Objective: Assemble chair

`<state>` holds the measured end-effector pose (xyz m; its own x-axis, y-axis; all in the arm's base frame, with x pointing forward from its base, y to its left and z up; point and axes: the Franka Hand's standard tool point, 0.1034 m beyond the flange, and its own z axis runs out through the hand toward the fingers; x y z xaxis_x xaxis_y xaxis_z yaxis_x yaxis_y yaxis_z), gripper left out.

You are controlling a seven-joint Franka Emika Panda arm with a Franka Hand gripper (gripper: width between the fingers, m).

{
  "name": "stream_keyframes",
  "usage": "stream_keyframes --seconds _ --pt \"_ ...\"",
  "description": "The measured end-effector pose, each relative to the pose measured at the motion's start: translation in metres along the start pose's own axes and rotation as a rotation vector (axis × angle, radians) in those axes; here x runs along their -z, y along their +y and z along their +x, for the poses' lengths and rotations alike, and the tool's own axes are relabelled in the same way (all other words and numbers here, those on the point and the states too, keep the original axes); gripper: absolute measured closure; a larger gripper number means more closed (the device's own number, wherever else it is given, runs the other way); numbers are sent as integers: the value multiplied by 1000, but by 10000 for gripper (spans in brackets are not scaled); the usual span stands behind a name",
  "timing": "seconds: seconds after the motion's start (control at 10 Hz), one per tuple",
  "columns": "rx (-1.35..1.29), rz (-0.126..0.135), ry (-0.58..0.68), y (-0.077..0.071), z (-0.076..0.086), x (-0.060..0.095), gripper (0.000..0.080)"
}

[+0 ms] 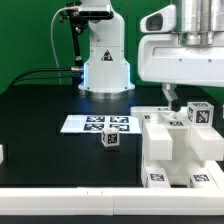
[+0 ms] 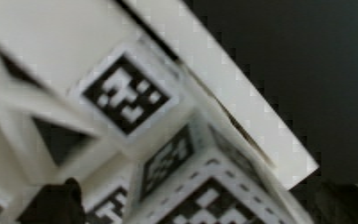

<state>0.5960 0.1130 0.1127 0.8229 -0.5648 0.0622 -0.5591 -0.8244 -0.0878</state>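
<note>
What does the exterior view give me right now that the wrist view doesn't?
Only the exterior view shows the marker board, a small loose tagged part in front of it, and the gripper hanging above the chair. Only the wrist view shows the tags close up. Both show the white chair parts.

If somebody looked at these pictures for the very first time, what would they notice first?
Probably the blocky white chair at the exterior view's right, near the front of the black table. The open gripper hangs just above it, so the wrist view is filled with the chair's checkered tags. Left of the chair lies the marker board, with a small tagged cube in front of it.
</note>
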Motion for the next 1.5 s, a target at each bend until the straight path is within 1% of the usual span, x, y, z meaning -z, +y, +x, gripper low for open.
stream_keyframes --seconds 0.1,0.2,0.3,0.4,0.5,0.6,0.7,0.8,0.9,1.0,1.3,1.5 --pt "53 -4 5 -3 -7 -3 151" --pt "187 -12 25 -8 -14 -3 151" --pt "280 -15 24 -8 -17 -3 151" --pt "327 -16 24 -5 -14 -3 151" --pt "327 -16 23 -5 -15 -4 178" --pt "326 -17 22 -5 -15 -4 178" --pt "317 -17 22 -5 -15 -4 356" --pt "301 -18 21 -4 -15 -5 356" --pt "286 -18 22 -4 -14 -5 519" --pt "226 -18 22 -3 -13 -5 518" --pt "-160 -15 26 -2 -10 -5 518" --pt "-440 -8 28 -7 -11 -6 518"
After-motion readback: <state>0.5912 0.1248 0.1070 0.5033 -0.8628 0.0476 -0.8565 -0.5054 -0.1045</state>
